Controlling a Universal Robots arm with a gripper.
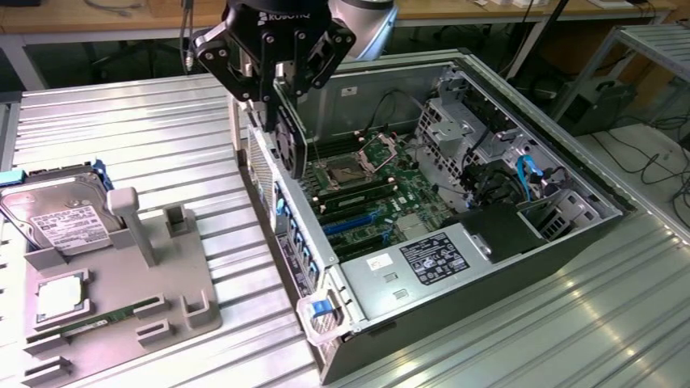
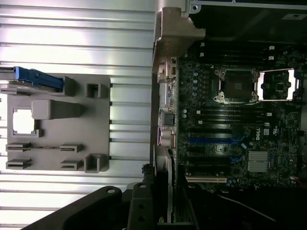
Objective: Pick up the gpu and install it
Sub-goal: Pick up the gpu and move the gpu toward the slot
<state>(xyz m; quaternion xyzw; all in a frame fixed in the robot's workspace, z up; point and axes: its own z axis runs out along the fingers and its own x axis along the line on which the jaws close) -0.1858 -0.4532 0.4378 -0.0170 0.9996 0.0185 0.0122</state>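
The gpu (image 1: 293, 145), a green card with a black fan block, hangs edge-on from my gripper (image 1: 283, 93), which is shut on its upper part. It is held upright above the rear wall of the open computer case (image 1: 561, 242), over the side of the motherboard (image 1: 367, 202) nearest that wall. In the wrist view the gpu (image 2: 169, 184) shows as a thin edge between the dark fingers (image 2: 139, 208) of the gripper (image 2: 165, 211). The blue expansion slots (image 2: 211, 141) lie beyond it on the board, with nothing in them.
A grey fixture tray (image 1: 119, 323) sits on the ribbed metal table at the exterior view's left. It carries a hard drive (image 1: 60, 218), a CPU (image 1: 60, 299) and a RAM stick (image 1: 103, 319). Drive cages and cables (image 1: 518, 170) fill the case's far side.
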